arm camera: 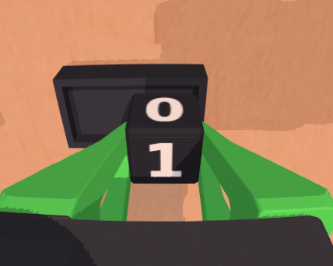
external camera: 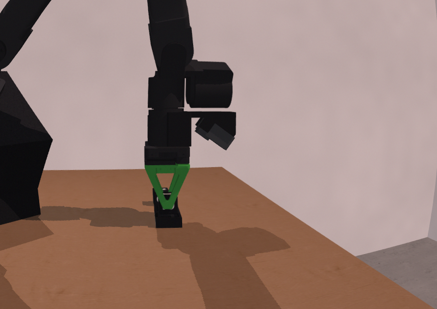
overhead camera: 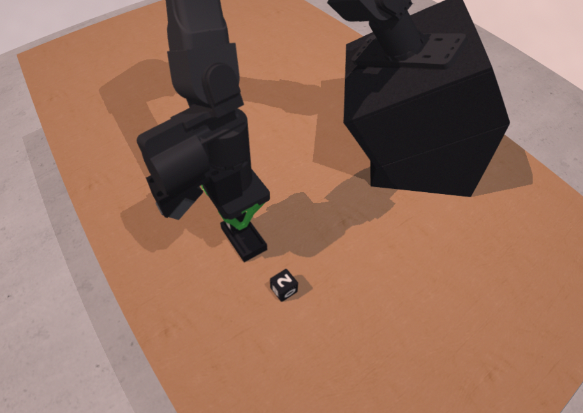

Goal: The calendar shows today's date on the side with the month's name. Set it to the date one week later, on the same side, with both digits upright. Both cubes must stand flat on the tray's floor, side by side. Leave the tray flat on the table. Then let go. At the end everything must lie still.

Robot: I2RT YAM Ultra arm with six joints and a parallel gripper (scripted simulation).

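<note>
My gripper (arm camera: 164,133) has green fingers and is shut on a black number cube (arm camera: 165,138). In the wrist view the cube shows a white 1 toward the camera and a 0 on the face above it. I hold it over the right end of the small black tray (arm camera: 128,103), low in or just above it. The tray (overhead camera: 244,241) lies flat on the brown table, and the gripper (overhead camera: 237,222) stands over its far end. In the exterior view the gripper (external camera: 167,201) points straight down at the tray (external camera: 168,217). A second black cube (overhead camera: 284,285) lies on the table near the tray, with a 2 on top.
A large black block (overhead camera: 423,112) carrying the arm's base stands at the back right of the table. The table's right edge (external camera: 300,221) drops off to a grey floor.
</note>
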